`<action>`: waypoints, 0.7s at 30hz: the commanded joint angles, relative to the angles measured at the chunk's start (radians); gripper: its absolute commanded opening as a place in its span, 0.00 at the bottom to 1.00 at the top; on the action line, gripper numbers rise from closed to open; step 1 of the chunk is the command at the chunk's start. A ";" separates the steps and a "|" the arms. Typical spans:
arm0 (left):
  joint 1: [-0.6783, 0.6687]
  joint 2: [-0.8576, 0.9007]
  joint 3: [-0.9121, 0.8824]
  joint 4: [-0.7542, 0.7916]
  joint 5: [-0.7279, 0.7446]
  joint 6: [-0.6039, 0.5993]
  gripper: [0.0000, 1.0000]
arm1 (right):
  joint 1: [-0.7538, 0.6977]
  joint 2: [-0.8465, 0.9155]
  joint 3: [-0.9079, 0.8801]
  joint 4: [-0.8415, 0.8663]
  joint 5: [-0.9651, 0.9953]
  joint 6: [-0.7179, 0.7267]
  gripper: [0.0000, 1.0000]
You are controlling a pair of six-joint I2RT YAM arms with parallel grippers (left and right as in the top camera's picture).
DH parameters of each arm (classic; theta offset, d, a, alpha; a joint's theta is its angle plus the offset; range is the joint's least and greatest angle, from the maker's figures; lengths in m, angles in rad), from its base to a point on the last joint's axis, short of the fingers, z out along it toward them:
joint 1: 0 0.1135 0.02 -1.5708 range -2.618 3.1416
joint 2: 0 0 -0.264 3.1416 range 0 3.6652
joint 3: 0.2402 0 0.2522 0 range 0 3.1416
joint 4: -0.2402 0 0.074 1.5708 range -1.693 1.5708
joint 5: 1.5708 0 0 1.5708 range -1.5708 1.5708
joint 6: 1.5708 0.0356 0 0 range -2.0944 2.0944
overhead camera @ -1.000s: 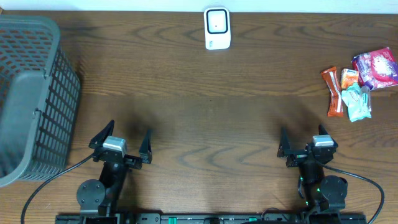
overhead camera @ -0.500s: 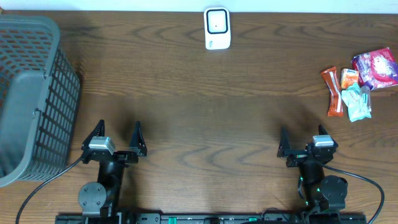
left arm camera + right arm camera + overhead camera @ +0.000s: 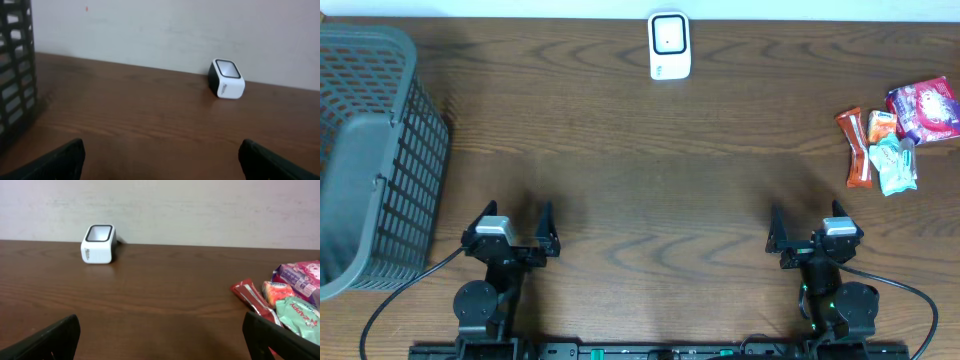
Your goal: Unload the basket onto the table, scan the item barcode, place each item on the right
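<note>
Overhead view of a dark wooden desk (image 3: pixel 640 170). A small heap of crinkly foil snack packets (image 3: pixel 895 135) lies at 3 o'clock, among them a long red sachet (image 3: pixel 858 150), a mint-green pouch (image 3: pixel 895 165) and a purple-and-pink bag (image 3: pixel 924 108). They look light, soft and slippery. A pinch across a flat sealed edge seems the surest hold. A white box-shaped barcode scanner (image 3: pixel 669 45) stands at 12 o'clock. Print on the packets and scanner is too small to read from overhead. The left gripper (image 3: pixel 514 218) at 7 o'clock and the right gripper (image 3: pixel 807 222) at 5 o'clock both gape wide, holding nothing. A grey plastic mesh basket (image 3: pixel 370 150) sits at 9 o'clock.
</note>
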 commanded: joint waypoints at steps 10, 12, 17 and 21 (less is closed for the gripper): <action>0.006 -0.010 -0.002 -0.066 0.091 0.151 0.98 | -0.006 -0.007 -0.001 -0.005 0.005 -0.011 0.99; 0.006 -0.010 -0.002 -0.066 0.047 0.151 0.98 | -0.006 -0.007 -0.001 -0.005 0.005 -0.011 0.99; 0.006 -0.010 -0.002 -0.076 0.016 0.132 0.98 | -0.006 -0.007 -0.001 -0.005 0.005 -0.011 0.99; 0.006 -0.010 -0.002 -0.076 0.004 0.091 0.98 | -0.006 -0.007 -0.001 -0.005 0.005 -0.011 0.99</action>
